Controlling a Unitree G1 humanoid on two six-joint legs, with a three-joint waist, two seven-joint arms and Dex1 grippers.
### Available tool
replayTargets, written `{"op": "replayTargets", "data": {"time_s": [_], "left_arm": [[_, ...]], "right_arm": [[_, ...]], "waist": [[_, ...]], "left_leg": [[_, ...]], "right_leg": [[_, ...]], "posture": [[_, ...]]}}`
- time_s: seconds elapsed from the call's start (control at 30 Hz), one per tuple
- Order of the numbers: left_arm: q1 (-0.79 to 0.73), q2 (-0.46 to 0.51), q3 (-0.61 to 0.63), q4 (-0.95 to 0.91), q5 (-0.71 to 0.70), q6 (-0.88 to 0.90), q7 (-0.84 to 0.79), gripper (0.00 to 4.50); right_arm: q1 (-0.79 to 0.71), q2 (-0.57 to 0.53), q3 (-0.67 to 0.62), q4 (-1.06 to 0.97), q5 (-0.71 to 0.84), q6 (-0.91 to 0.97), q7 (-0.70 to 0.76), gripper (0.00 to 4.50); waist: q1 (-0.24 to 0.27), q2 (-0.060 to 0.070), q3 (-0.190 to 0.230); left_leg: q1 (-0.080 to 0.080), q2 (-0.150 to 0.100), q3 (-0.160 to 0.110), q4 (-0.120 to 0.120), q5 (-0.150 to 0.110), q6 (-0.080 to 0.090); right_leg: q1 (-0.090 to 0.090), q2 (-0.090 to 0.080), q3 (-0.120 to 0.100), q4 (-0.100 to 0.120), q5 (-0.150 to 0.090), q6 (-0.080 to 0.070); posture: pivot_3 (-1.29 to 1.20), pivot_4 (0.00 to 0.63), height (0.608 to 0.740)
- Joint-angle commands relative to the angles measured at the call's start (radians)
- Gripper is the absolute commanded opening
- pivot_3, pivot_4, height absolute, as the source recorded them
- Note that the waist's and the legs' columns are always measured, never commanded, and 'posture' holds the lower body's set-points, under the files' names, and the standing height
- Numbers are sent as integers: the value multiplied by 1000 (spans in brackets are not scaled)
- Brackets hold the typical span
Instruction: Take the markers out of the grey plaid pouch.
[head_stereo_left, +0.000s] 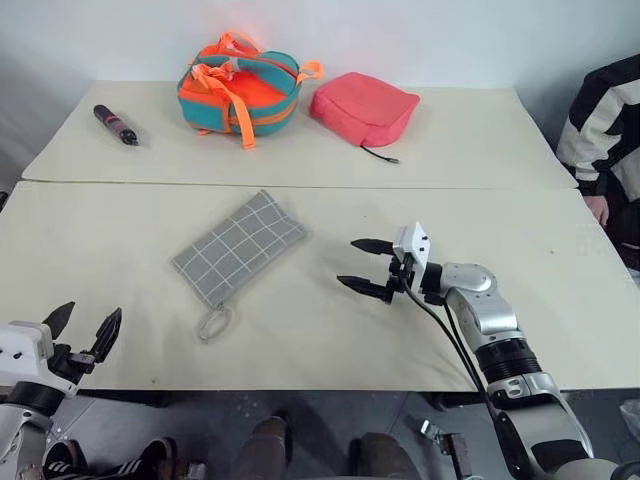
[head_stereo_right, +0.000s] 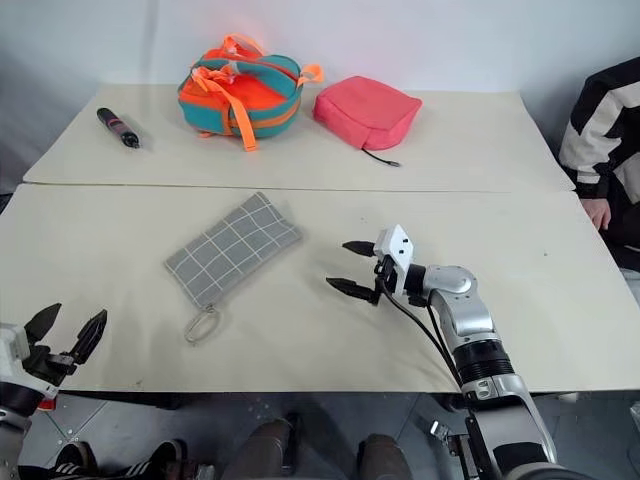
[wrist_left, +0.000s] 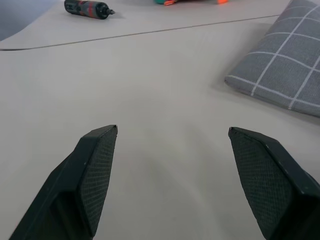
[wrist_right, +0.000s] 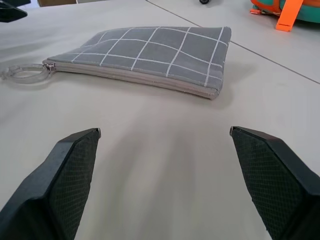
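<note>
1. Grey plaid pouch (head_stereo_left: 240, 246): lies flat mid-table, zip closed, ring pull (head_stereo_left: 214, 323) at its near end; no markers out.
2. Right gripper (head_stereo_left: 364, 266): jaws wide, empty, just beside the pouch.
3. Left gripper (head_stereo_left: 82, 328): jaws wide, empty, at the near edge.
4. Advice: pin the far end, draw the ring along the zip.

This is looking like a robot test room rather than a home. Two plain cream tables (head_stereo_left: 480, 150) are standing pushed together against a bare pale wall (head_stereo_left: 420, 35). A person in a striped sleeve (head_stereo_left: 600, 120) is waiting at the right edge, and someone's shoes (head_stereo_left: 270, 450) are showing under the near table.
</note>
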Motion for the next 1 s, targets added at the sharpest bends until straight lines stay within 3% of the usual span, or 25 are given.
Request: {"op": "replayTargets", "data": {"time_s": [0.03, 0.3, 0.4, 0.73, 1.0], "left_arm": [[14, 14, -11, -51, 6, -14, -15, 3770], [-16, 28, -32, -37, 50, -35, -7, 3770], [-39, 47, -43, -5, 121, -90, 10, 3805], [-115, 153, -184, 170, 413, -356, 32, 3805], [-119, 206, -246, 238, 498, -503, 43, 3805]], "right_arm": [[7, -8, -15, -47, 4, -7, -3, 4331], [-29, 54, 10, -35, -10, 2, -42, 4331], [-76, 131, 25, 1, -26, -21, -82, 3717], [-403, 413, 92, 535, -292, -276, -483, 183], [-526, 468, 170, 825, -486, -289, -721, 31]], "waist": [[0, 0, 0], [-2, 0, 0], [-12, 0, 0], [-25, -1, 0], [-26, -3, -2]], "left_leg": [[0, 0, 0, 0, 0, 0], [0, 1, 2, 0, 0, 0], [0, 2, 3, -1, 0, 0], [1, 3, 6, -5, 2, -2], [1, 6, 17, -10, 6, 2]], "right_leg": [[0, 0, 0, 0, 0, 0], [-1, 1, 2, 0, 0, 0], [-3, 1, 3, 1, 1, 0], [-16, 3, 6, 10, 1, -1], [-28, -1, 2, 24, 2, -3]], "posture": [[0, 150, 740], [0, 150, 740], [0, 150, 740], [0, 150, 740], [0, 150, 740]]}}
